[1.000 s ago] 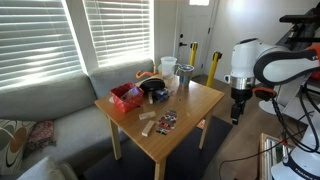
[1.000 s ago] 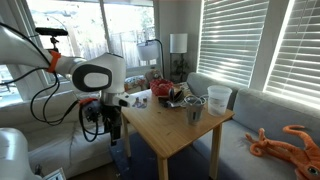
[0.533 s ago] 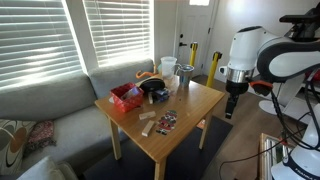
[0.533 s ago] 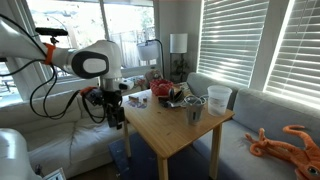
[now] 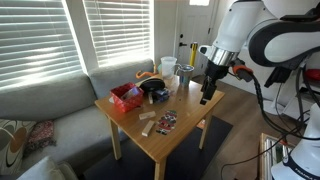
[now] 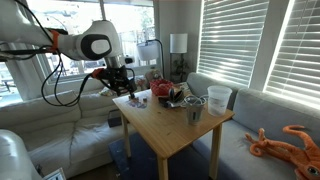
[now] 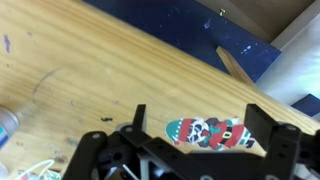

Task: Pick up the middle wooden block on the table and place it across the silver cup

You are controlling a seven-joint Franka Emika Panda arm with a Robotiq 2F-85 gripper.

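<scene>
- Gripper (image 7: 196,112): Robotiq two-finger type. In the wrist view the fingers (image 7: 140,118) stand wide apart with nothing held between them. In both exterior views it hangs above the tabletop, tips pointing down (image 5: 207,95) (image 6: 128,90).
- Table (image 7: 90,60): square, light wood, four straight legs. Its bare top fills the space under and ahead of the fingers in the wrist view.
- Colourful flat packet (image 7: 205,131): lies flat on the table, directly between the two fingers and below them. It is also seen in an exterior view (image 5: 167,121).
- Middle wooden block (image 5: 149,122): one of a small cluster of tan bars lying on the table just beside the packet, on the side away from the fingers. The bars are too small to separate clearly. It is untouched and well apart from the cup.
- Tan bar (image 7: 236,64): tilted, ahead of the right-hand finger at the table's edge. I cannot tell whether it is a block or a table leg.
- Silver cup (image 5: 184,83): upright on the table, near the fingers, with a pale cable across its rim. It also shows in an exterior view (image 6: 194,113).
- White jug (image 5: 168,68): upright, just beyond the cup from the fingers.
- Red box (image 5: 125,97): on the table's far side from the fingers.
- Dark blue rug (image 7: 180,20): on the floor past the table's edge, ahead of the fingers.
- Grey sofa (image 5: 50,105): behind the table.
</scene>
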